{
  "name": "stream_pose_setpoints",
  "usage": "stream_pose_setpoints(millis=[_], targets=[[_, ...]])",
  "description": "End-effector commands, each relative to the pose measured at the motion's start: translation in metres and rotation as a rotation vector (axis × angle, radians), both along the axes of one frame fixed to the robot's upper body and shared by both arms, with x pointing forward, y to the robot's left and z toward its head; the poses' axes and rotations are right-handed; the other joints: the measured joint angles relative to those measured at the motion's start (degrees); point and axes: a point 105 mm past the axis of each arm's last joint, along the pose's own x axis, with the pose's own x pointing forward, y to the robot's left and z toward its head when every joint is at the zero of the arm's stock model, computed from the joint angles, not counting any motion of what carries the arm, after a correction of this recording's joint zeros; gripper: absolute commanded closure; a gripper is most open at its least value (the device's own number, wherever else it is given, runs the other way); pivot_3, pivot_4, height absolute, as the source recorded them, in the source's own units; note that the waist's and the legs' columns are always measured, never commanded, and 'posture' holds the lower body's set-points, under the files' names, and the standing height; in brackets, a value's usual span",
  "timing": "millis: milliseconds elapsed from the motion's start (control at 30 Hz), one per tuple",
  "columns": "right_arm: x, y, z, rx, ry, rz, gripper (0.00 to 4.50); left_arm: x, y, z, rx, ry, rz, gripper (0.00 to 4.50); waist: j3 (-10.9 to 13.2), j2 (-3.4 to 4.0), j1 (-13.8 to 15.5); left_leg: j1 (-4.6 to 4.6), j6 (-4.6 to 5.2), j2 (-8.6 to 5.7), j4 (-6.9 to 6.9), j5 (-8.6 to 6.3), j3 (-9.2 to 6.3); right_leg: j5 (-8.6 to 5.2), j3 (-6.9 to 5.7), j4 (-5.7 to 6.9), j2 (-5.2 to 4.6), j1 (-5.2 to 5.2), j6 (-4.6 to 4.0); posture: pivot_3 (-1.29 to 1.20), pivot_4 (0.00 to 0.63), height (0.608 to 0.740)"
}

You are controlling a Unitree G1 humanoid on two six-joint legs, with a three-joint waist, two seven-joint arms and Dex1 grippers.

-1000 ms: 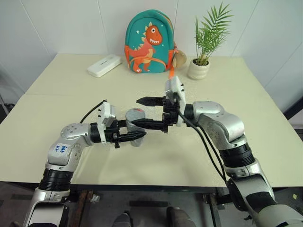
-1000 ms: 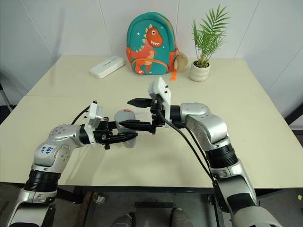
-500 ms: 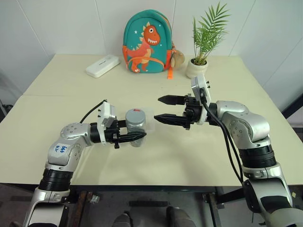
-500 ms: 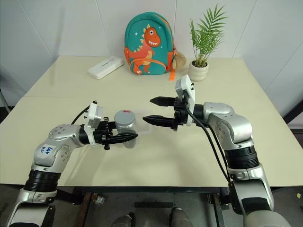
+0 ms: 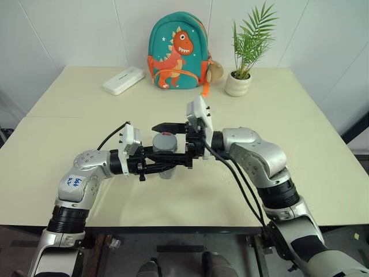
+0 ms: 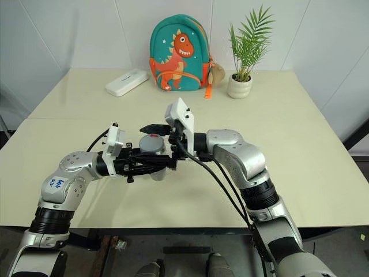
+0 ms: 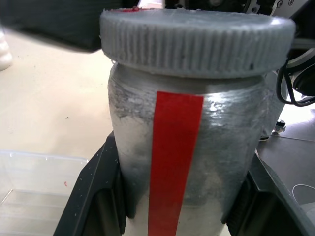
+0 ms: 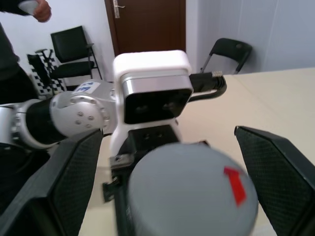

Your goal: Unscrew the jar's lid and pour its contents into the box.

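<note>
Left end effector [image 5: 167, 166] is clamped on the jar [image 7: 187, 162], holding it upright above the surface, grey lid [image 7: 197, 42] on. Right end effector [image 5: 167, 141] is spread wide, fingers straddling the lid (not yet pinching, I think). Next: close and twist. Red stripe label, no readable writing. Box [image 7: 29, 191] sits beyond the jar.

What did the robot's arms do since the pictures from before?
The right claw swung away from the jar toward the robot's right, then came back in, wide open, and now has one finger on each side of the lid without gripping it. Nothing was let go. The left claw stayed shut on the jar, and the backpack, plant and white case stayed put.
</note>
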Motion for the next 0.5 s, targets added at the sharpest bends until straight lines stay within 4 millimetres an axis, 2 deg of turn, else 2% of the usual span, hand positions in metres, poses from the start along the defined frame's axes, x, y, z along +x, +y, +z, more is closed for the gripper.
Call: stream_pose_setpoints(millis=[33,200,333,500], targets=[[0.003,0.001,0.012,0.03,-0.064,-0.012,0.01,-0.003,-0.003,0.013,-0.014,-0.058,-0.016,2.53,0.0,0.0,0.0,0.0,0.0,0.0,0.0,0.0,0.0,0.0,0.0,0.0,0.0,0.0,0.0,0.0,0.15,0.74],[0.009,-0.008,0.012,0.037,-0.056,-0.031,0.01,-0.002,-0.003,0.015,-0.02,-0.069,-0.01,2.53,0.0,0.0,0.0,-0.01,0.0,0.0,-0.01,0.0,0.0,0.0,0.0,-0.02,0.0,0.0,0.0,0.0,0.15,0.74],[0.013,-0.024,0.012,0.045,-0.02,-0.028,0.01,-0.002,-0.006,0.022,-0.045,-0.099,-0.011,2.53,0.0,0.0,0.0,-0.01,0.0,0.0,-0.01,0.0,0.0,0.0,0.0,-0.02,0.0,0.01,0.0,0.0,0.15,0.74],[0.016,-0.041,0.016,0.059,0.01,-0.032,0.01,-0.002,-0.007,0.021,-0.04,-0.097,-0.011,2.53,0.0,0.0,-0.1,-0.01,0.0,0.0,-0.01,0.0,0.0,0.0,0.0,-0.02,0.0,0.0,0.0,0.0,0.15,0.74]])
